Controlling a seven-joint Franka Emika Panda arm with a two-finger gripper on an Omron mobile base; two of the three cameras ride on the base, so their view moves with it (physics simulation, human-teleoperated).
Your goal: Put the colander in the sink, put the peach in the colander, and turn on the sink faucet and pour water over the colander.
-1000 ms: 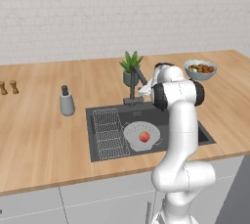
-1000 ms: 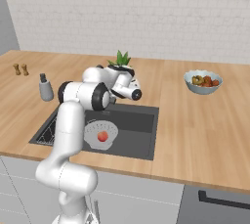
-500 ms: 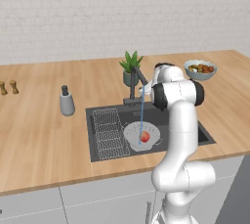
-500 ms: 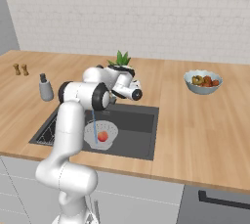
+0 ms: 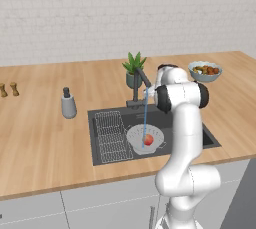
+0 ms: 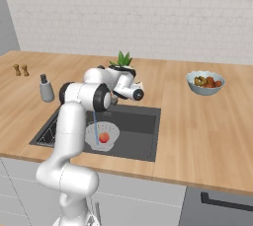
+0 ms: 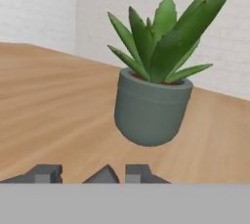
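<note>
last step: water streams from the dark grey angled faucet (image 5: 141, 79) onto the white perforated colander (image 5: 145, 138) (small orange-pink peach (image 5: 148, 139) inside), at 6 o'clock of the faucet; fingers' spread unclear; next, just back away.

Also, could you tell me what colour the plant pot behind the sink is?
The plant pot is dull grey-green, clearest in the hand view.

No writing to read anywhere here: no labels, brands, numbers or signs on any surface in these views.
</note>
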